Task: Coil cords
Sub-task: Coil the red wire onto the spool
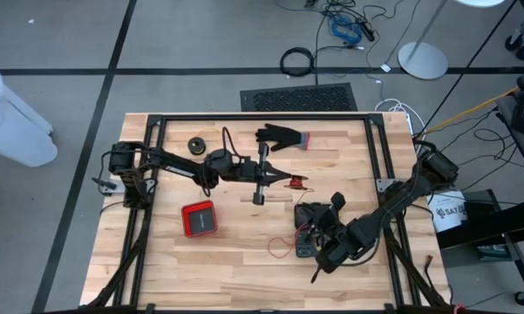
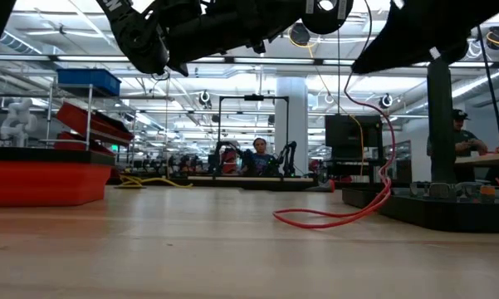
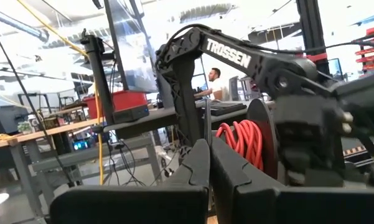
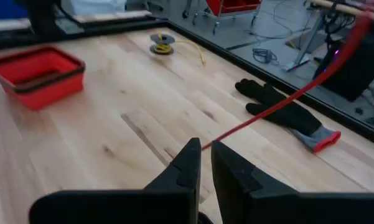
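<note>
A: Left side first. A red tray (image 1: 199, 218) sits toward the left edge of the desk (image 1: 244, 279). A small coiled cord (image 1: 196, 143) lies near the far edge, left of centre, looking already wound.

B: And the left gripper (image 1: 260, 187)?

A: Mid-desk, reaching in from the left edge. In its wrist view the fingers (image 3: 196, 168) are pressed nearly together on a thin line running up between them. Whether that line is the cord, I cannot tell. A reddish bundle (image 1: 295, 182) lies just beside it toward the right.

B: The glove?

A: A black glove (image 1: 282, 136) with a red cuff, near the far edge at centre, apart from both arms.

B: Right side?

A: The right gripper (image 4: 202, 163) hangs above the near right part of the desk, fingers almost closed, pinching the red cord (image 4: 286, 99), which stretches away toward the glove. A slack loop (image 2: 332, 218) of it rests on the wood.

B: Step in hand?

A: My judgement: the red cord is stretched between the arms, mid-winding. The next move likely calls for gathering the slack into loops while keeping hold.
</note>
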Action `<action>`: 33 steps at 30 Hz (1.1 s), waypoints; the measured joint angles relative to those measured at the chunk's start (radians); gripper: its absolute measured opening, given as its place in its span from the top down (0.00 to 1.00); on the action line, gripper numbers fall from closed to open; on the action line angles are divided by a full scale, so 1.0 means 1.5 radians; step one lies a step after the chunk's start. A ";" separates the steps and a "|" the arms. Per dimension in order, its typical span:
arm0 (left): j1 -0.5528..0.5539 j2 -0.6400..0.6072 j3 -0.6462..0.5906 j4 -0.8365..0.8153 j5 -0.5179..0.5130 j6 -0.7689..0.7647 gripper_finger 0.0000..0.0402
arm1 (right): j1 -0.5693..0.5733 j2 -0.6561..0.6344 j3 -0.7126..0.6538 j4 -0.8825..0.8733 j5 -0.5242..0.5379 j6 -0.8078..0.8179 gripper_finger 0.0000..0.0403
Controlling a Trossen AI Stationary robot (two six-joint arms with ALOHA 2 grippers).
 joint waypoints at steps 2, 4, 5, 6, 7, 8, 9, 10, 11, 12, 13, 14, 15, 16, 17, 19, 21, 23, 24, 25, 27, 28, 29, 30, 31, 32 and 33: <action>0.000 0.000 0.000 0.000 0.001 -0.001 1.00 | -0.001 0.020 0.000 0.007 0.001 0.003 0.93; 0.000 0.000 0.000 0.000 0.002 -0.001 1.00 | -0.001 0.037 0.000 0.007 0.017 0.017 0.93; 0.000 0.000 0.000 -0.001 0.002 -0.001 1.00 | -0.001 0.043 0.000 0.007 0.029 0.024 0.93; 0.000 0.000 0.000 -0.001 0.002 -0.001 1.00 | -0.001 0.047 0.000 0.005 0.040 0.031 0.93; 0.000 0.000 0.000 -0.002 0.002 -0.001 1.00 | -0.001 0.049 0.000 0.002 0.046 0.035 0.93; 0.000 0.000 0.000 -0.002 0.002 -0.001 1.00 | -0.002 0.049 0.000 0.002 0.048 0.036 0.93; 0.000 0.000 0.000 -0.002 0.002 -0.001 1.00 | -0.005 0.050 0.000 0.002 0.049 0.035 0.92; 0.000 0.000 0.000 -0.002 0.002 -0.001 1.00 | -0.008 0.050 0.000 0.002 0.049 0.035 0.91; 0.000 0.000 0.000 -0.002 0.002 -0.001 1.00 | -0.011 0.050 0.000 0.002 0.049 0.035 0.89; 0.000 0.000 0.000 -0.002 0.003 -0.001 1.00 | -0.013 0.050 0.000 0.000 0.049 0.035 0.88; 0.000 0.000 0.000 -0.002 0.003 -0.001 1.00 | -0.015 0.050 0.000 -0.002 0.049 0.036 0.86; 0.000 0.000 0.000 -0.002 0.003 -0.001 1.00 | -0.018 0.050 0.000 -0.002 0.049 0.038 0.84; 0.000 0.000 0.000 -0.002 0.003 -0.001 1.00 | -0.020 0.050 0.000 -0.002 0.049 0.040 0.82; 0.000 0.000 0.000 -0.002 0.003 -0.001 1.00 | -0.023 0.050 0.000 -0.003 0.048 0.043 0.80; 0.000 0.000 0.000 -0.002 0.003 -0.001 1.00 | -0.026 0.050 0.000 -0.007 0.048 0.048 0.78; 0.000 0.000 0.000 -0.003 0.003 -0.001 1.00 | -0.030 0.050 0.000 -0.015 0.046 0.064 0.75; 0.000 0.000 0.000 -0.003 0.003 -0.001 1.00 | -0.032 0.050 0.000 -0.024 0.044 0.078 0.74; 0.000 0.000 0.000 -0.004 0.003 -0.001 1.00 | -0.032 0.050 0.000 -0.035 0.044 0.094 0.74; 0.000 0.001 0.000 -0.005 0.003 -0.001 1.00 | -0.031 0.050 0.000 -0.041 0.043 0.100 0.74; 0.000 0.001 0.000 -0.005 0.003 -0.001 1.00 | -0.031 0.050 0.000 -0.046 0.043 0.108 0.74; 0.000 0.001 0.000 -0.005 0.003 -0.001 1.00 | -0.031 0.050 0.000 -0.048 0.043 0.114 0.75; 0.000 0.001 0.000 -0.005 0.003 -0.001 1.00 | -0.032 0.050 0.000 -0.048 0.043 0.115 0.76; 0.000 0.001 0.000 -0.005 0.003 -0.001 1.00 | -0.034 0.050 0.000 -0.047 0.043 0.115 0.77; 0.000 0.001 0.000 -0.004 0.003 -0.001 1.00 | -0.036 0.050 0.000 -0.047 0.043 0.115 0.77; 0.000 0.001 0.000 -0.004 0.003 -0.001 1.00 | -0.038 0.050 0.000 -0.047 0.043 0.118 0.78; 0.000 0.001 0.000 -0.004 0.003 -0.001 1.00 | -0.041 0.050 0.000 -0.047 0.043 0.119 0.78; 0.000 0.001 0.000 -0.004 0.003 -0.001 1.00 | -0.044 0.050 0.000 -0.047 0.043 0.120 0.79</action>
